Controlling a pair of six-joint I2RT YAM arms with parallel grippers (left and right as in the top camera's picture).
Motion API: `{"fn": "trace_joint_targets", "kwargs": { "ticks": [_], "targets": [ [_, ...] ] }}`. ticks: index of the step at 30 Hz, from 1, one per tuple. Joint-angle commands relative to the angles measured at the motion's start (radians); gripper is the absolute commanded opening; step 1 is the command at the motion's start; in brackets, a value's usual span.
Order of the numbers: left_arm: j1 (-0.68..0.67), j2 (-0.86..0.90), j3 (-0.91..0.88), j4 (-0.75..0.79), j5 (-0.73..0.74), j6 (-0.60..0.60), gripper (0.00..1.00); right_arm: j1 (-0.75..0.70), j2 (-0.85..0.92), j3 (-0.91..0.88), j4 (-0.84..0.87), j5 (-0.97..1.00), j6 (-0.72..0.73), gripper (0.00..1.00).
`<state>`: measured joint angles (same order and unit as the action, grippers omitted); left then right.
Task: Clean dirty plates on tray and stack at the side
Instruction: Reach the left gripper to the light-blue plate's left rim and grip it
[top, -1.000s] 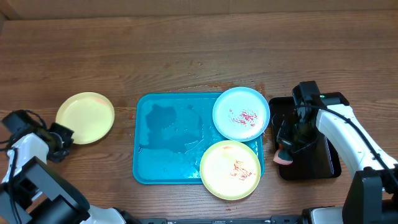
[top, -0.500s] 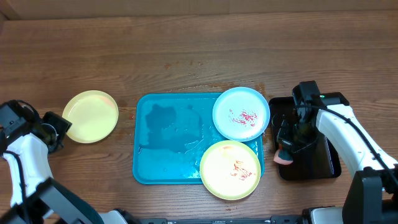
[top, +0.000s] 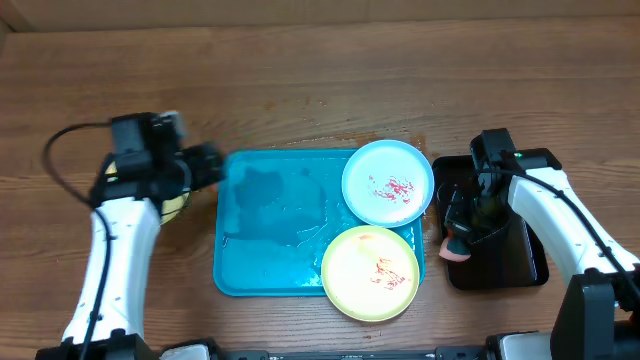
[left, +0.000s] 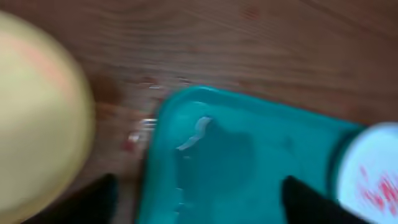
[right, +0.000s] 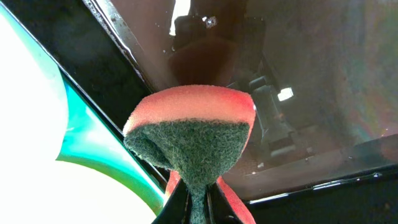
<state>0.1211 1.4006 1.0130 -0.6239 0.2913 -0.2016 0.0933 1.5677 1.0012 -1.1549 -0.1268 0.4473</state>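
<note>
The turquoise tray (top: 265, 235) lies in the middle of the wooden table (top: 300, 80) with its long axis running left to right, its floor wet and glossy. 2 plates sit face up on its right end: the light blue plate (top: 388, 183) at the far right corner, overlapping the rim, and the yellow-green plate (top: 370, 272) at the near right corner, hanging over the near rim. The 2 touch or nearly touch, and both carry red sauce smears at their centres. A 3rd, pale yellow plate (left: 37, 118) rests on the table just left of the tray, mostly hidden under the left arm from overhead. The left gripper (top: 207, 166) hovers over the tray's far left corner, its fingers (left: 308, 199) spread wide with nothing between them; the left wrist view is blurred. Just right of the turquoise tray sits a smaller black tray (top: 495, 268), its long axis running near to far. Above its left edge, the right gripper (top: 460, 238) is clamped tight on a sponge (right: 193, 137), coral pink with a dark green scouring face, near the yellow-green plate.
</note>
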Motion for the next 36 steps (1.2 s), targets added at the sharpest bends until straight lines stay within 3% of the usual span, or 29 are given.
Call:
{"fn": "trace_joint_targets", "kwargs": {
  "ticks": [1, 7, 10, 11, 12, 13, 16, 24, 36],
  "targets": [
    [-0.105, -0.003, 0.02, 0.034, 0.171, 0.139, 1.0, -0.003, -0.029, 0.0, 0.002, -0.009, -0.004, 0.04],
    [-0.214, 0.11, 0.02, 0.079, 0.218, 0.158, 1.0, -0.003, -0.029, 0.0, 0.002, -0.009, -0.007, 0.04],
    [-0.228, 0.198, 0.022, 0.107, 0.31, 0.174, 0.73, -0.003, -0.029, 0.0, 0.002, -0.009, -0.011, 0.04],
    [-0.233, 0.226, 0.024, 0.117, 0.34, 0.177, 0.77, -0.003, -0.029, 0.0, 0.002, -0.009, -0.011, 0.04],
    [-0.241, 0.253, 0.031, 0.124, 0.349, 0.17, 0.96, -0.003, -0.029, 0.0, 0.002, -0.009, -0.014, 0.04],
    [-0.252, 0.28, 0.043, 0.124, 0.349, 0.162, 1.0, -0.003, -0.029, 0.0, 0.002, -0.01, -0.022, 0.04],
    [-0.301, 0.349, 0.109, 0.084, 0.333, 0.177, 1.0, -0.003, -0.029, 0.0, -0.002, -0.01, -0.03, 0.04],
    [-0.505, 0.486, 0.42, -0.106, 0.042, 0.18, 1.0, -0.003, -0.029, 0.0, -0.01, -0.01, -0.03, 0.04],
    [-0.55, 0.655, 0.544, -0.298, 0.042, 0.108, 1.0, -0.003, -0.029, 0.0, -0.014, -0.01, -0.037, 0.04]
  ]
}}
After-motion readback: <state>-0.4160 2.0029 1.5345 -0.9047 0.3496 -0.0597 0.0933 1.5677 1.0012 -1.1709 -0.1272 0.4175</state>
